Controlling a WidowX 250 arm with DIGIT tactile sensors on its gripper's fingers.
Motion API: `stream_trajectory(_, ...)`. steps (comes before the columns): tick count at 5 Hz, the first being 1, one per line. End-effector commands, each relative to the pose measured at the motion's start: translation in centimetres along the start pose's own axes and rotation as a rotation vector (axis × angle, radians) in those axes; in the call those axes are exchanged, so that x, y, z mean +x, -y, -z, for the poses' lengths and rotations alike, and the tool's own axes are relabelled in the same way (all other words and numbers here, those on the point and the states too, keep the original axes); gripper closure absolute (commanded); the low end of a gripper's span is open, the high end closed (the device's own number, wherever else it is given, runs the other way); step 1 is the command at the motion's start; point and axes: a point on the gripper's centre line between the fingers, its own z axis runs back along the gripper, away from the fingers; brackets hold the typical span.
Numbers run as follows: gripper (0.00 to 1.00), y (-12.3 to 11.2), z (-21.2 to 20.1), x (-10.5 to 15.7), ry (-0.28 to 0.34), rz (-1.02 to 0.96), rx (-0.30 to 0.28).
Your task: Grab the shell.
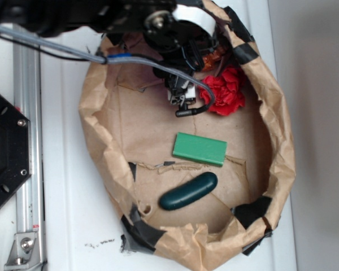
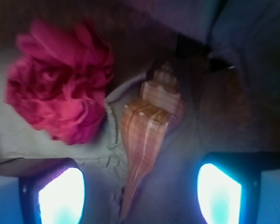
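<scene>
In the wrist view, the two glowing fingertips of the gripper are seen at the bottom corners of the frame, spread apart with an open gap between them; nothing is pinched. The shell lies in that gap at frame centre, its thin pointed end directed down toward the bottom edge, nearer the left fingertip, and its ribbed, stepped wide end directed up. Neither fingertip is seen touching it, and more free room is left on the shell's right side than on its left. The crumpled red paper ball occupies the upper left, just beside the shell's wide end; whether the two touch cannot be told. Brown paper is wrinkled beneath both. In the exterior view, a dark green oblong object lies toward the lower centre of the paper bag's floor, and the green block lies above it at mid-frame, the two near each other yet apart. A broad stretch of bare floor is left to the left of them. The rolled rim of the paper bag, patched with black tape, encloses everything. At the top of the frame the arm covers the bag's upper edge; only a small orange patch shows there, beside the red ball, close under the rim.
</scene>
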Motion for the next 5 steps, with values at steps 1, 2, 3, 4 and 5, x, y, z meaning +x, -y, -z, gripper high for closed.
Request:
stream_trajectory(1,0.0,-1.2,1.4,1.0,0.007,0.045,0.015)
stream_trajectory(2,0.0,-0.9,1.8,1.5,0.005,0.065,0.015)
stream_trajectory(3,0.0,-0.3,2.9,1.8,-0.014,0.093,0.016)
stream_trajectory(4,1.0,-0.2,2.9,1.9,-0.007,0.074,0.024)
stream_trajectory(5,1.0,-0.3,2.6,1.6,-0.005,0.07,0.019)
